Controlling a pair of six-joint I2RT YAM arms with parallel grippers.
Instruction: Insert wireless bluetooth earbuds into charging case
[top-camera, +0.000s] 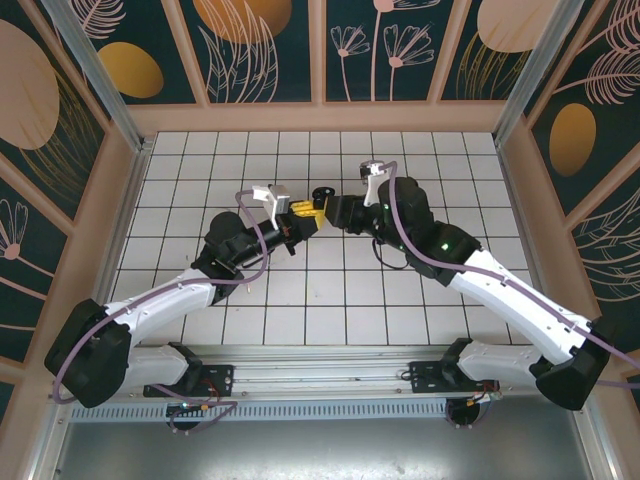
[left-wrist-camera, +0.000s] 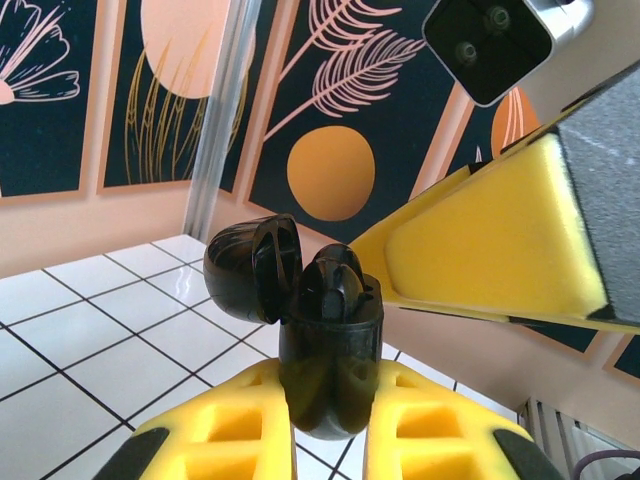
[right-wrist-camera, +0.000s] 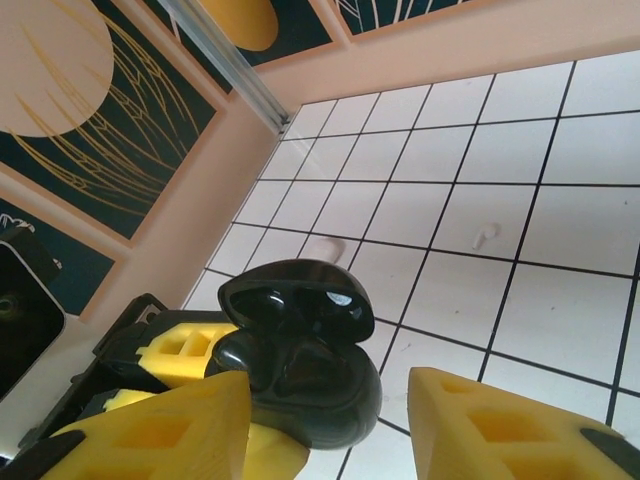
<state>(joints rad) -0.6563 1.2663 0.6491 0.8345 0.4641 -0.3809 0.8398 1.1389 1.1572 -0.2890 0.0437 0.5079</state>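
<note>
The left pincer (left-wrist-camera: 355, 440) was clamped on the glossy black open-lidded charging case (left-wrist-camera: 330, 350); the right pincer (right-wrist-camera: 330, 400) stood with jaws apart beside it.

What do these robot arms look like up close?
The left arm and right arm have white shells, black joints and a purple cable looping alongside. The left tool and right tool have chunky yellow fingers. A green light glows on the right arm.
</note>
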